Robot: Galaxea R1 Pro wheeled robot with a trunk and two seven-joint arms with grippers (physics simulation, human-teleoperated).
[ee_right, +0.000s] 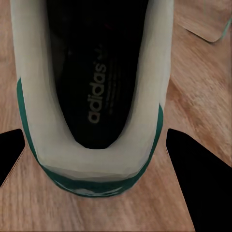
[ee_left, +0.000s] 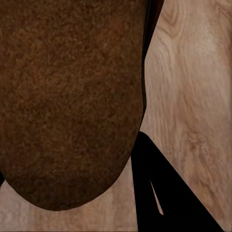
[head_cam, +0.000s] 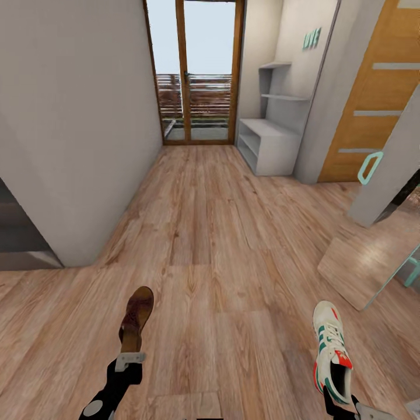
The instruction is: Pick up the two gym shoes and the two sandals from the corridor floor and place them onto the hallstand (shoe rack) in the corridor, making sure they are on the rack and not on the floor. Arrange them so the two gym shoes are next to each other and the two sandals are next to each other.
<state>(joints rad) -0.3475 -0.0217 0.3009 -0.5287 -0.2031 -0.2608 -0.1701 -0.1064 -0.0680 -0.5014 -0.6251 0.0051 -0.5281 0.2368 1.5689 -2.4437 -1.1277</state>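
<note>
The left gripper (head_cam: 131, 361) was clamped on a sandal (head_cam: 137, 318), the right gripper (head_cam: 344, 405) on a sneaker (head_cam: 331, 350) (heel-held, toes forward); the rack (head_cam: 268, 143) lay far ahead, nearer the right arm.

Even, soft light fills the corridor, brightest at the glass door (head_cam: 195, 70) at the far end, where the sky is washed out pale. The floor (head_cam: 204, 233) carries almost no cast shadows. The head view bends straight lines toward its edges. Both wrist views are soft and blocky; the sandal (ee_left: 67, 96) up close shows grainy texture.
</note>
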